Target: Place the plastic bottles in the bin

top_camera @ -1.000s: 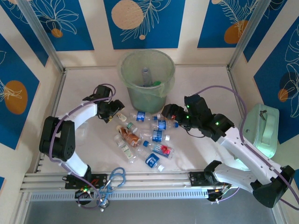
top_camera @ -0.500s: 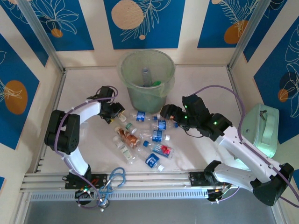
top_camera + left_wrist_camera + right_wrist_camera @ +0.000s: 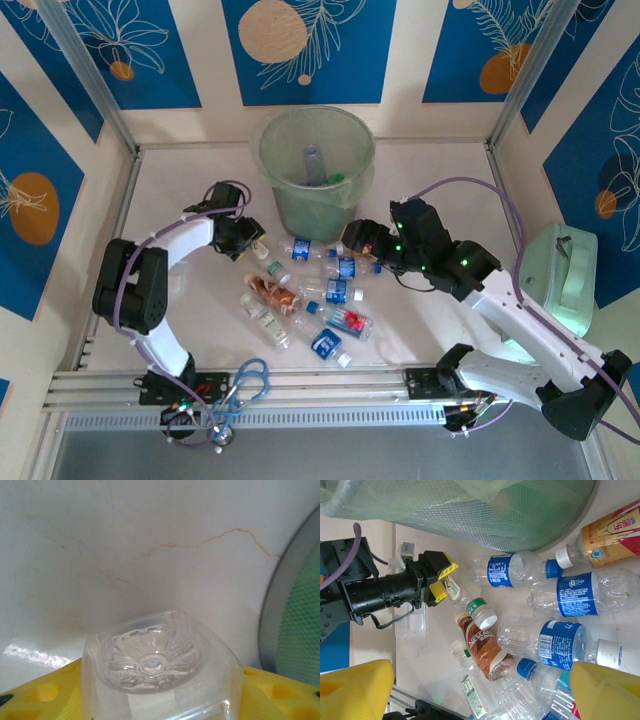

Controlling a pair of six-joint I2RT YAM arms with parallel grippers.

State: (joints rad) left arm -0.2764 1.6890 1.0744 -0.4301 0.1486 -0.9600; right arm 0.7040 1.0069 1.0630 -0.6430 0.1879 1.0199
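~12 btls [image 3: 335, 290], 1 bin [image 3: 315, 195], 2 arms [image 3: 175, 240].

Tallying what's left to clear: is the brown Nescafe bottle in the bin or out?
Out. The Nescafe bottle lies on its side on the table, outside the bin.

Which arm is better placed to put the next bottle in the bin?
Left. Its claw is closed around a clear bottle close beside the bin; the right claw hangs open over the loose bottles, holding nothing.
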